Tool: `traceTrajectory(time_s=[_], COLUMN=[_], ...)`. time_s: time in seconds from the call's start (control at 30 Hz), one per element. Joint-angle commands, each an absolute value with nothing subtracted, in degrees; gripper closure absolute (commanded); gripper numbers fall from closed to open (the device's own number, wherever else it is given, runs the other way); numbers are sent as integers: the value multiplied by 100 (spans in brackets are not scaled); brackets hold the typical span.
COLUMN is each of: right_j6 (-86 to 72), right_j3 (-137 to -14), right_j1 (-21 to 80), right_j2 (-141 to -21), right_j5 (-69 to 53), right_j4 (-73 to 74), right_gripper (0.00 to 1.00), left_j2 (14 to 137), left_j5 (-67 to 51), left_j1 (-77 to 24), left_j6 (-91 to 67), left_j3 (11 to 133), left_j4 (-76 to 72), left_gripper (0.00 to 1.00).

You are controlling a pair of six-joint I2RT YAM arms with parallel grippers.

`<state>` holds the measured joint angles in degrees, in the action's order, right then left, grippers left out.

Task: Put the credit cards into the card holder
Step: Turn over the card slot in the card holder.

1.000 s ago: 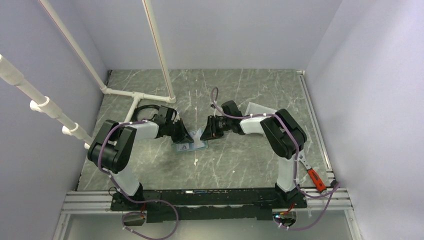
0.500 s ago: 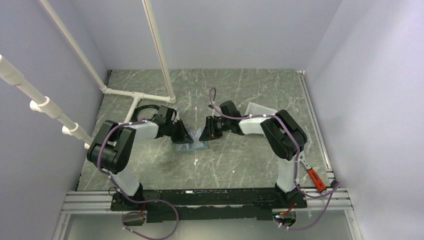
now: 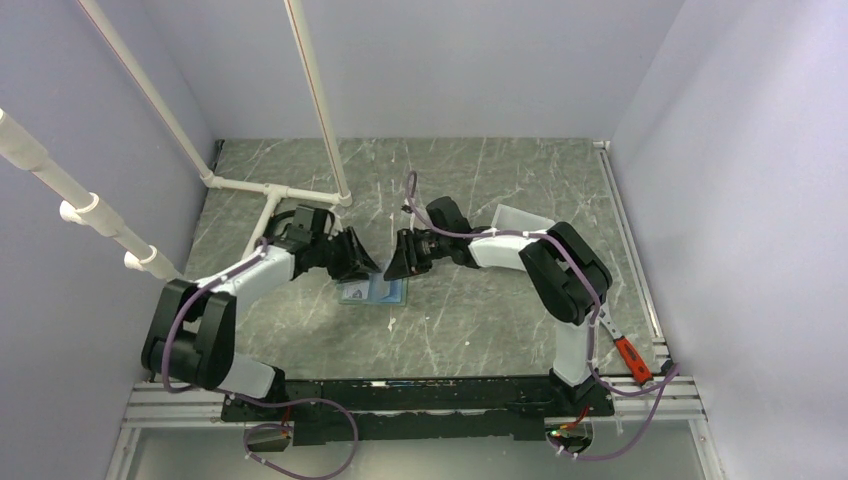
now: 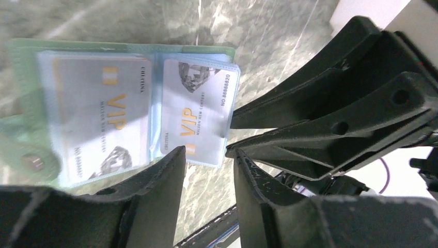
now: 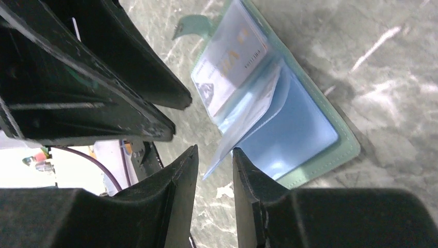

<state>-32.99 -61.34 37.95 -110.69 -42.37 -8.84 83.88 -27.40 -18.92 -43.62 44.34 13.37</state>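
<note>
We are holding the left gripper (image 4: 206,155) low beside the open card holder (image 4: 23,77), its fingers a narrow gap apart and gripping nothing. The holder is lying flat on the marbled table (image 3: 480,320), just ahead of these fingertips and off to their left. Two pale credit cards (image 4: 199,113) are sitting in its clear sleeves, the nearer one just beyond the left fingertip. The right gripper (image 4: 335,119) is pointing in from ahead and to the right. It too is narrowly parted and holding nothing. From its own wrist, the right gripper (image 5: 214,155) is facing the holder's (image 5: 304,134) light blue inside, ahead and to the right. The loose sleeves are fanning up there – one sleeve's corner is showing in the gap between the fingers, and we cannot tell whether it is touching. From above, both grippers (image 3: 362,262) (image 3: 398,265) are meeting just beyond the holder (image 3: 375,291).
</note>
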Motion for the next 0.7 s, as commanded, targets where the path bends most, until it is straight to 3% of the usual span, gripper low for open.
traceTrajectory(time_s=[0.0, 0.47, 0.67], right_j6=[-3237, -3252, -3194], right_j3=[-6536, -7102, -7137], right_j1=[3913, 4078, 4087], right_j2=[-11140, -11636, -11734], right_j5=[-4268, -4128, -4069], right_j4=[-885, -680, -621], right_gripper=[66, 66, 76], left_j2=[7933, 8678, 8897], left_j5=[-3139, -3794, -3925], left_j1=[-1390, -949, -954], left_j6=[-4215, -3637, -3611], left_j3=[4377, 4936, 4939], left_j4=[1630, 1954, 1760], left_gripper=[53, 48, 46])
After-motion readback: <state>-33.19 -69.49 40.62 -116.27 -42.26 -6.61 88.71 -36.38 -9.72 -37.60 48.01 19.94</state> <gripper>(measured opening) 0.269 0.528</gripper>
